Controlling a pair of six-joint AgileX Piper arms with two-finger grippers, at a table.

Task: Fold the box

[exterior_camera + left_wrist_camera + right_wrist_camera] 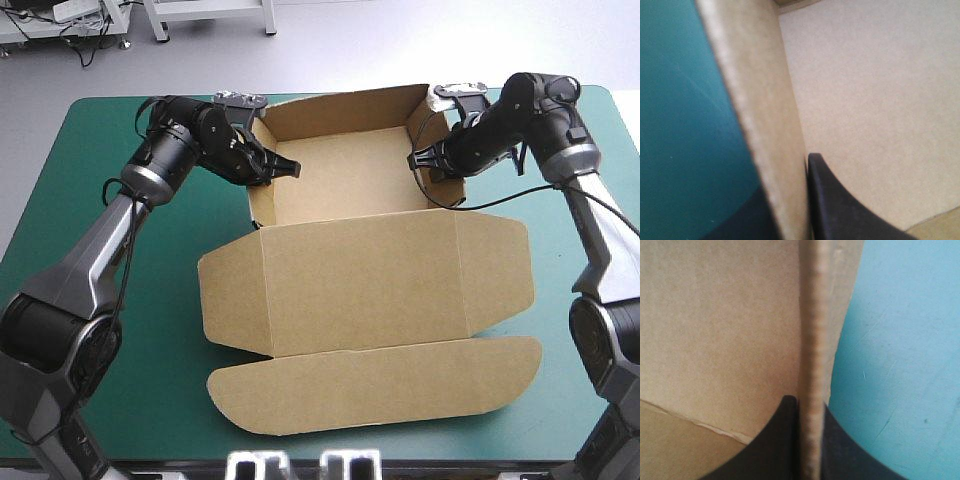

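You have the box (330,300) held open above the teal-green cover (95,150). Its tray (345,175) is the part farthest from you, with its walls raised and its open side facing up. The tray's long side runs across the table, left to right. Taken whole, the sheet runs the other way. On the near side of the tray the lid (400,260) is open. Past the lid, farthest from the tray, lies the rounded tuck flap (380,385).

Your left gripper (272,165) is at the tray's left wall (257,205) and your right gripper (425,162) is at the tray's right wall (437,190). The far wall (340,112) stands between them.

From above you see the whole layout, but not how the fingers stand. The wrist views show that, though they show only board and cover.

In the left wrist view the gripper is all but closed on the tray's left wall. One black finger (840,210) lies against the wall's inner face, over the tray's floor. The other shows as a dark shape on the outer side, over the cover.

In the right wrist view the two black fingers (782,440) pinch the tray's right wall edge-on. The tray's inside is on one side of the wall and the cover on the other.
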